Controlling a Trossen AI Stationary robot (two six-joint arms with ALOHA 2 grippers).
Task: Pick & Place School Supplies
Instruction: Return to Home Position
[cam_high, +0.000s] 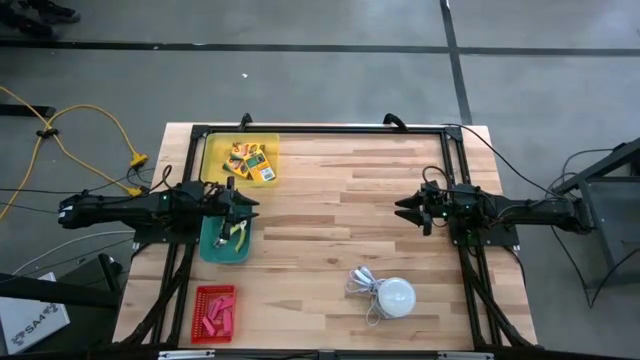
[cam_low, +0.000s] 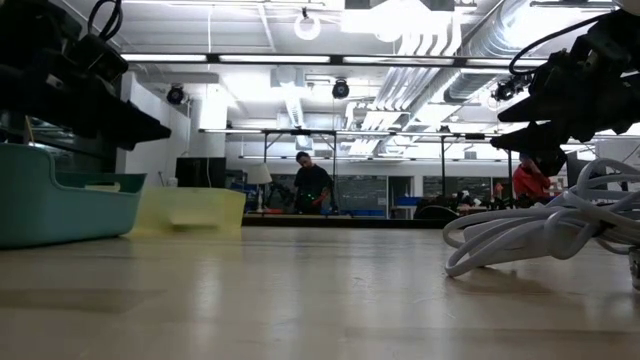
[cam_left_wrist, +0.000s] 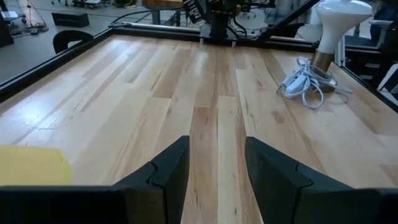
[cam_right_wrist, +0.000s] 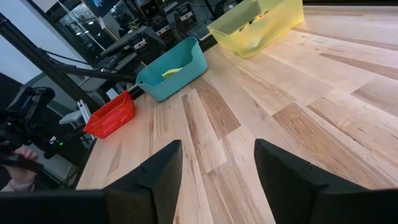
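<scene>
The small yellow-and-green boxes (cam_high: 251, 160) lie in the yellow tray (cam_high: 212, 152) at the table's far left. The lime-green-handled tool (cam_high: 237, 233) lies in the teal bin (cam_high: 214, 248); its handle also shows in the teal bin (cam_right_wrist: 173, 72) in the right wrist view. The pink blocks (cam_high: 216, 320) lie in the red basket (cam_high: 198, 310) near the left front corner. My left gripper (cam_high: 250, 204) hangs open just above the teal bin's far edge. My right gripper (cam_high: 402, 210) is open above bare wood on the right side.
A white dome-shaped lamp (cam_high: 395, 296) with a coiled white cord (cam_high: 362, 284) lies on the near right part of the table. The cord (cam_low: 530, 235) fills the right of the low view. A black frame (cam_high: 320, 130) edges the table.
</scene>
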